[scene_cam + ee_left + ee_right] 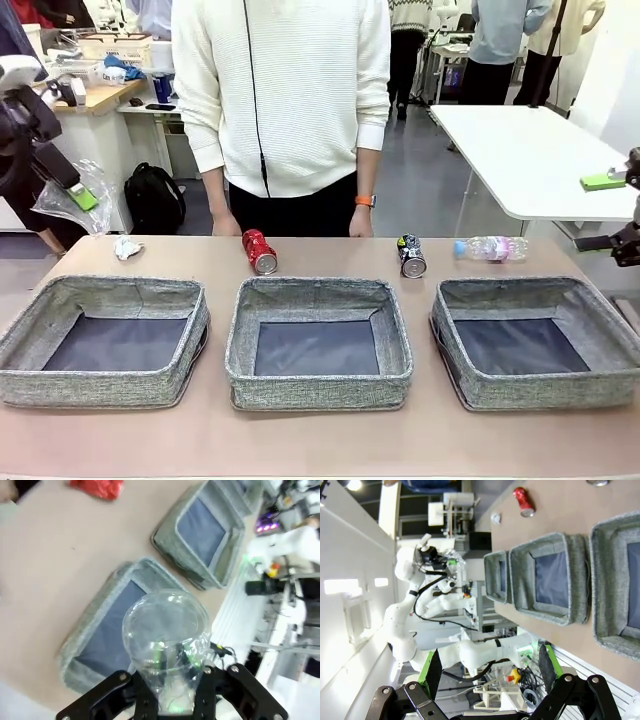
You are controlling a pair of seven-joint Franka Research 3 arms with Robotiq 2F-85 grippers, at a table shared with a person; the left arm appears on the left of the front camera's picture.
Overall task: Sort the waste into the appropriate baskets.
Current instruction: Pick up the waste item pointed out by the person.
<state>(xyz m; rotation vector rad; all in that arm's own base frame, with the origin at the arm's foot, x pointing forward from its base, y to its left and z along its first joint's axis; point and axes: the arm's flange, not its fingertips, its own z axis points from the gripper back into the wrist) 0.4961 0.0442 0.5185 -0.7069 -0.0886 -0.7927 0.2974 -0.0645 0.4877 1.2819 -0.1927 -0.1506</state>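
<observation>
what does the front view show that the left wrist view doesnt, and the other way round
Front view adds: the person standing at the far edge, the white paper wad, the dark can and a clear bottle lying on the table. Left wrist view adds: a close look at the left gripper, jaws shut on the narrow end of the held clear cup. Both: the red can, the grey baskets and the held clear cup.
</observation>
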